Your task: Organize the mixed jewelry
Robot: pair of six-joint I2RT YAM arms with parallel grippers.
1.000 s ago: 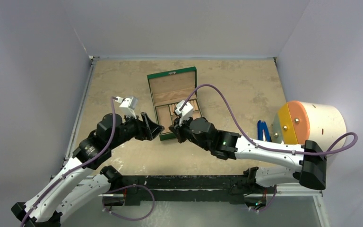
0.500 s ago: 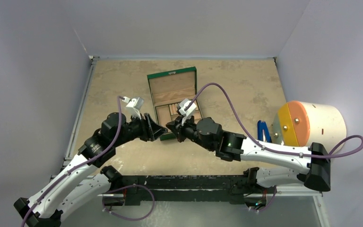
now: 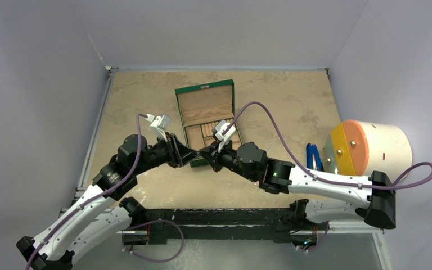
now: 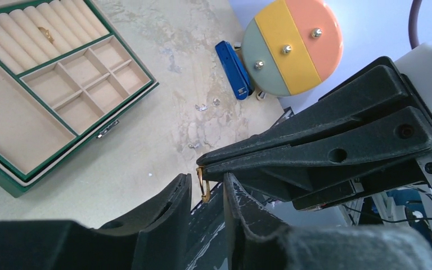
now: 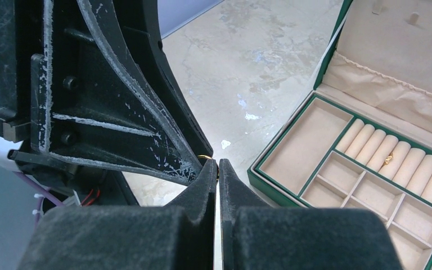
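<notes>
Item: gold ring, a small hoop. Location: in the air just off the near corner of the green jewelry box. Holder: right gripper, jaws pinched tight on its rim. Opposite: left gripper, jaws narrow, one finger either side of the ring, gap visible; contact cannot be told. Stored: second gold ring, on the box's ring rolls. Loose: silvery pieces, on the table right of the box. Farther right: blue clip-like tool.
</notes>
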